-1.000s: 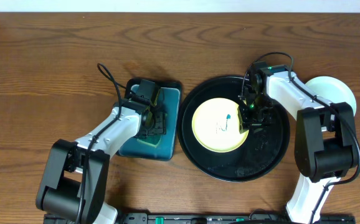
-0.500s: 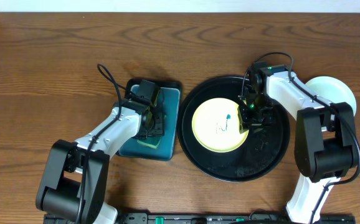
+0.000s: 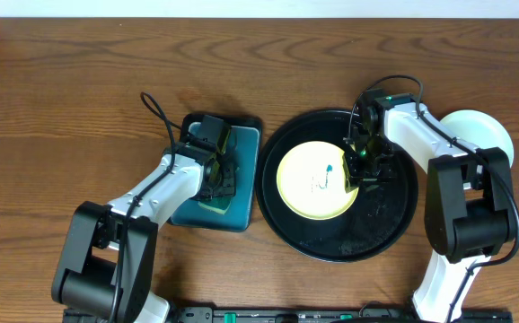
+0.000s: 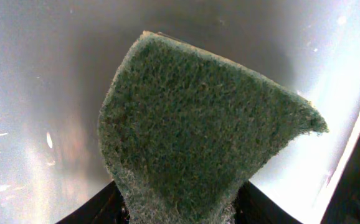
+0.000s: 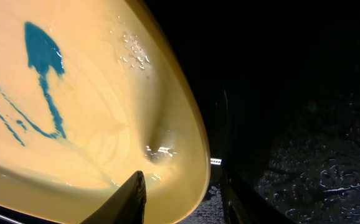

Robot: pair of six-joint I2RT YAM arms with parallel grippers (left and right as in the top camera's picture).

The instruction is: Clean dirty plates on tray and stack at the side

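A pale yellow plate (image 3: 313, 182) with teal scribble marks (image 3: 329, 170) lies in the round black tray (image 3: 387, 217). My right gripper (image 3: 360, 169) is part open around the plate's right rim. In the right wrist view one finger (image 5: 133, 199) rests inside the yellow plate (image 5: 74, 124) and the other stands outside the rim, over the wet tray (image 5: 304, 124). My left gripper (image 3: 216, 170) hangs over the teal tray (image 3: 244, 152), shut on the sponge (image 4: 198, 124), which bulges out between its fingers.
Pale white plates (image 3: 486, 133) sit on the wood at the far right, partly behind the right arm. The teal tray lies just left of the black tray. Bare brown tabletop (image 3: 71, 108) stretches to the left and along the back.
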